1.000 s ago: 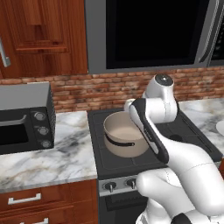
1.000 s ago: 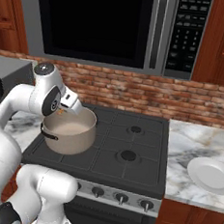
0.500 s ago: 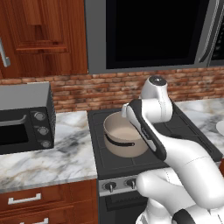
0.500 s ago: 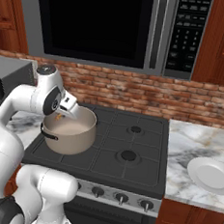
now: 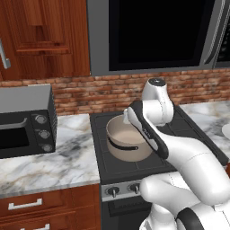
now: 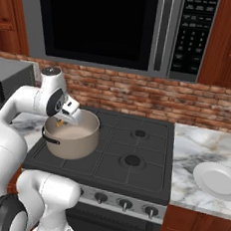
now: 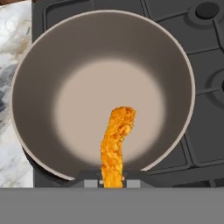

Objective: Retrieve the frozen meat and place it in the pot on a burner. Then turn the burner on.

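**Over the pot: one strip of meat between the fingertips**

Above the front left burner of the black stove (image 6: 133, 154), the gripper (image 7: 112, 183) hangs over the one pot (image 7: 103, 94), looking straight down into its pale inside. A single orange, breaded strip of frozen meat (image 7: 116, 146) rises from between the two dark fingertips (image 7: 89, 183), which sit close on either side of its lower end. The jaws stand nearly closed with the strip between them; whether they still press it cannot be told.

In the hand view the strip's long axis runs from the fingertips toward the middle of the pot, with a slight bend near its far end, which points over the pot's floor. From the right base view a small orange piece (image 6: 59, 123) shows under the hand, in the left part of the pot's opening.

The pot stands upright on the burner, its dark curved handle on the side toward the front left corner of the stove. From the left base view the arm reaches over the pot (image 5: 128, 139).

Counted: one pot, one strip, four burners, one white plate (image 6: 219, 180) on the marble counter (image 6: 194, 145) right of the stove, well apart from the pot.
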